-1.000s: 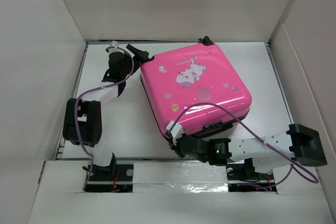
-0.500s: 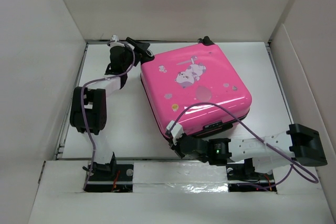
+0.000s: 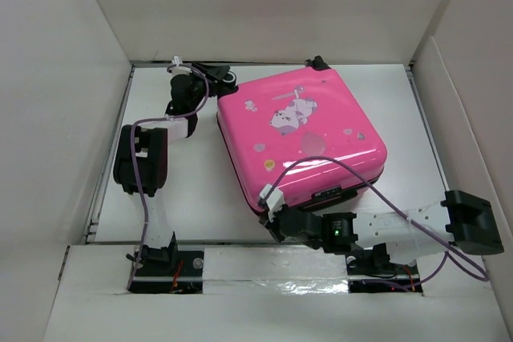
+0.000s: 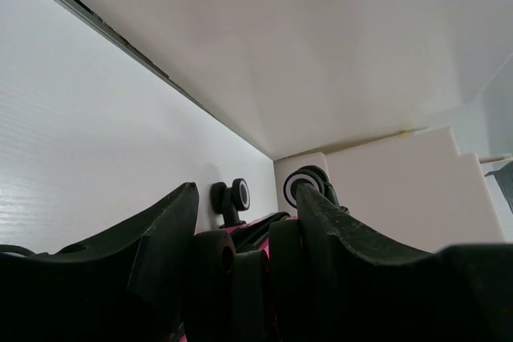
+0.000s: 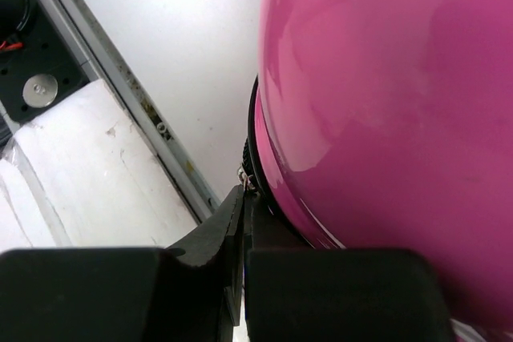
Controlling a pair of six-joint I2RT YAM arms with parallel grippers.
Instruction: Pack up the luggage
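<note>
Lighting bright, even, diffuse from overhead. Soft glare patches on luggage [image 3: 300,138] shell, esp. right wrist view; table [image 5: 192,54] left of it blown out there. Thin shadow under its near edge. Underexposed, blurred: left gripper fingers [image 4: 120,270].

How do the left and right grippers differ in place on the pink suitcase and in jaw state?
The left gripper is at the far left corner of the hot-pink hard-shell suitcase; the right gripper is at its near left corner. The left gripper's fingers stand apart around black corner trim; the right gripper's fingers are pressed together at the zipper seam. Both sit at the closed suitcase's edge.
</note>
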